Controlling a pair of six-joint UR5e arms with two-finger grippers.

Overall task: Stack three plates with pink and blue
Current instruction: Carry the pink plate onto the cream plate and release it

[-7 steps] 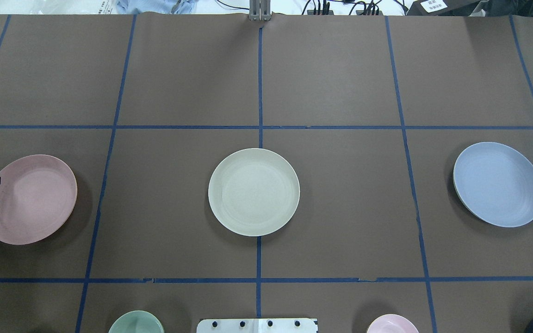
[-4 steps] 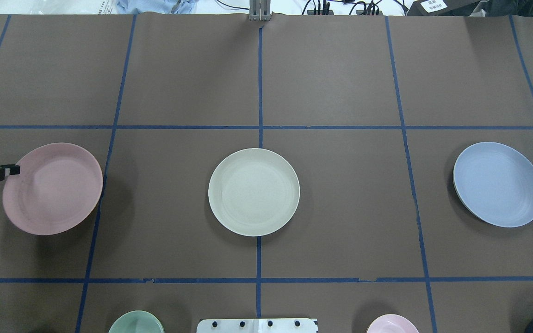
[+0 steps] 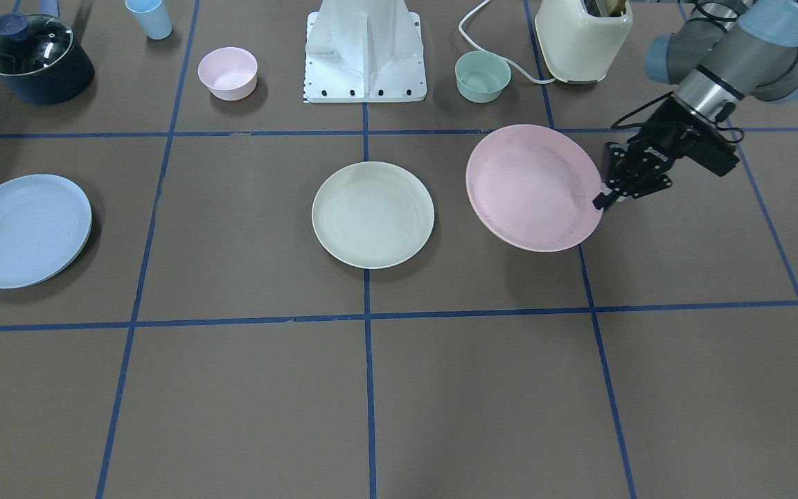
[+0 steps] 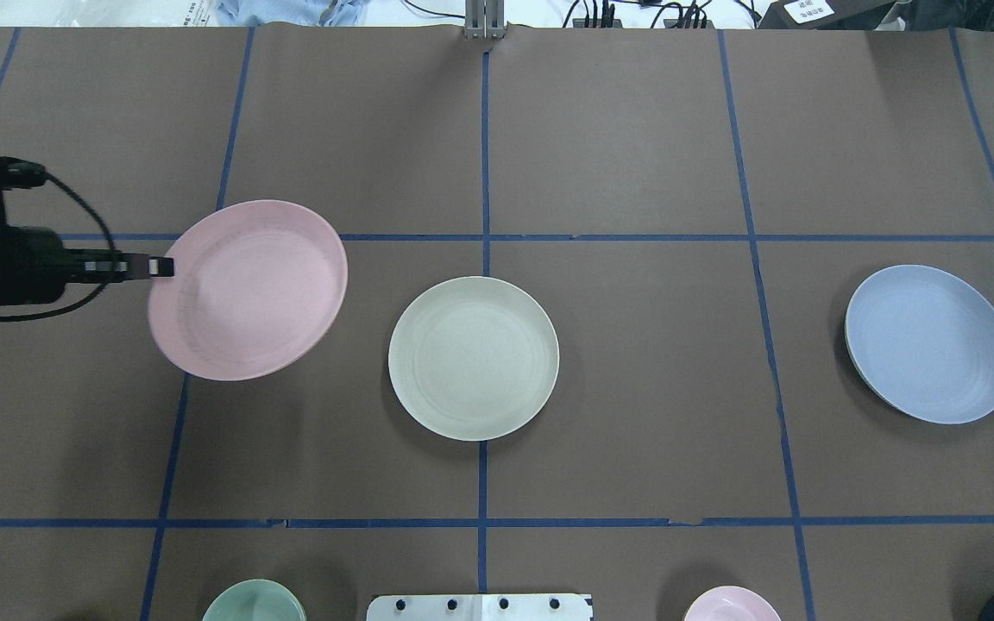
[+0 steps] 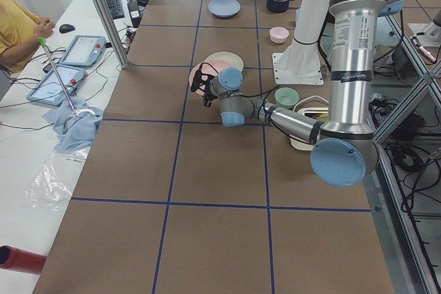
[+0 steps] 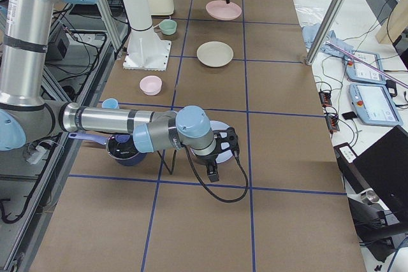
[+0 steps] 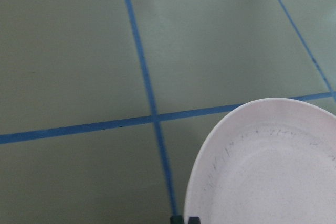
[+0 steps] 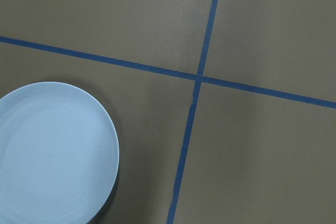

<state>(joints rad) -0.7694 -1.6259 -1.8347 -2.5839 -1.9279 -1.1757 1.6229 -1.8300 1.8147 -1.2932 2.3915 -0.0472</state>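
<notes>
My left gripper (image 4: 165,267) is shut on the left rim of the pale pink plate (image 4: 247,289) and holds it tilted above the table, just left of the cream plate (image 4: 473,358). The front-facing view shows the same grip (image 3: 601,201) on the pink plate (image 3: 534,187), which does not touch the cream plate (image 3: 373,215). The light blue plate (image 4: 928,343) lies flat at the far right. My right gripper (image 6: 213,173) shows only in the exterior right view, beside the blue plate (image 8: 52,150). It is open.
Along the robot's side stand a mint-green bowl (image 3: 482,76), a small pink bowl (image 3: 227,73), a light blue cup (image 3: 149,17), a dark lidded pot (image 3: 35,59), a cream toaster (image 3: 582,38) and the white robot base (image 3: 366,48).
My left gripper has carried the pink plate up and to the right, from the table's left edge to a spot close beside the cream plate. The cream and blue plates have not moved.
</notes>
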